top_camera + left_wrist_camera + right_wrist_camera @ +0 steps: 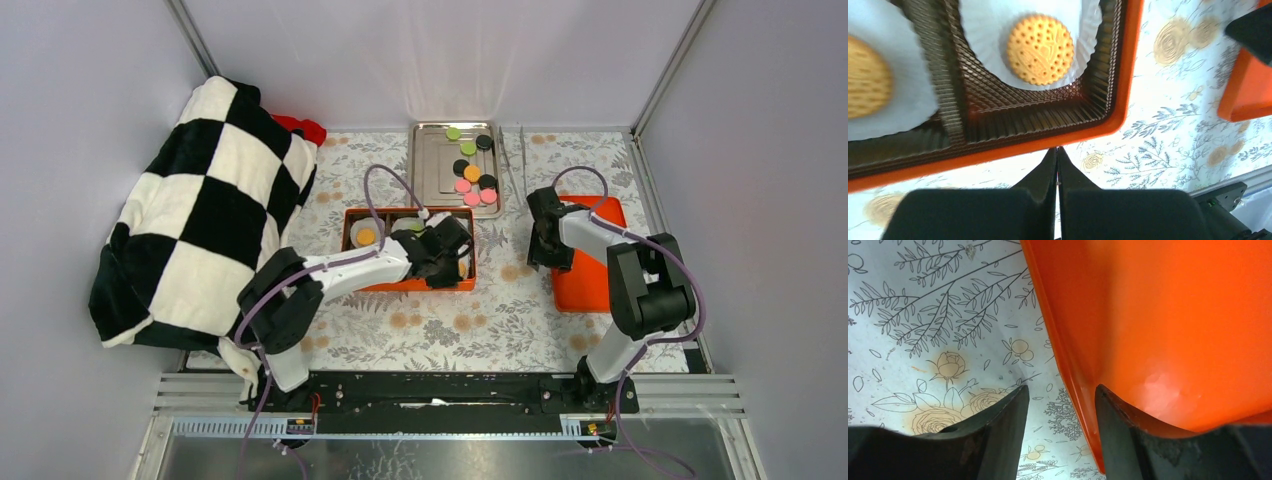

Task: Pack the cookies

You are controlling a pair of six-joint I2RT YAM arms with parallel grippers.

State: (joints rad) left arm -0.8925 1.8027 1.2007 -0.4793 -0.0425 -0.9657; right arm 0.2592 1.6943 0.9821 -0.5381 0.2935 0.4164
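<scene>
Fingers on the left gripper (1057, 165) are pressed together, empty, by the box (1128, 75) corner, right gripper (1060, 407) spread astride the lid (1173, 315) edge, loose cookies (472, 172) on the far tray (430, 170) beyond both.

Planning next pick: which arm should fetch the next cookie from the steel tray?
Left, probably. Left gripper is shut and empty at the orange box, with the cookies on the steel tray just beyond. Right gripper is open, astride the edge of the orange lid.
</scene>
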